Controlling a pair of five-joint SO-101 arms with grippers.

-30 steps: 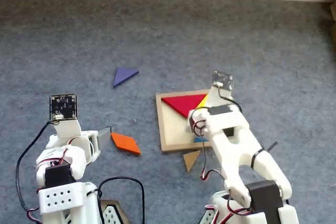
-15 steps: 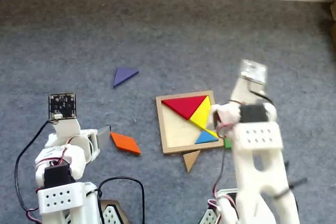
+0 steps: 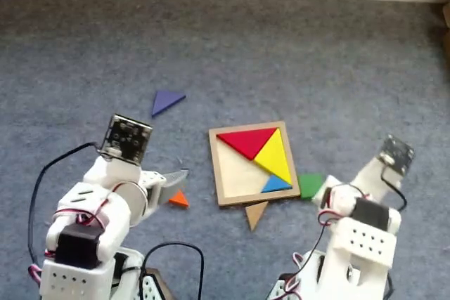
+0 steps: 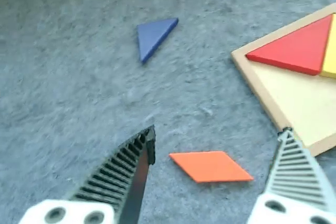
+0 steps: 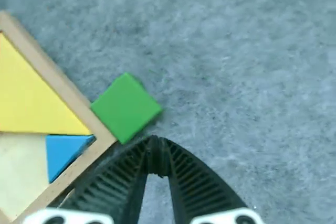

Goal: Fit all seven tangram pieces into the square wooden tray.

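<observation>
Left wrist view: orange parallelogram [image 4: 211,167] lies lengthwise across the left gripper [image 4: 218,131].

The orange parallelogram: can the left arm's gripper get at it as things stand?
Probably yes. The left gripper is open, and the orange parallelogram lies flat just ahead of its opening, apart from the wooden tray, with nothing over it.

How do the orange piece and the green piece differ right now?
The orange piece is a parallelogram; the green piece is a square. The orange piece lies apart from the tray, below the open left gripper. The green piece sits against the tray's rim, just past the shut right gripper. Both lie flat on the carpet, outside the tray.
</observation>
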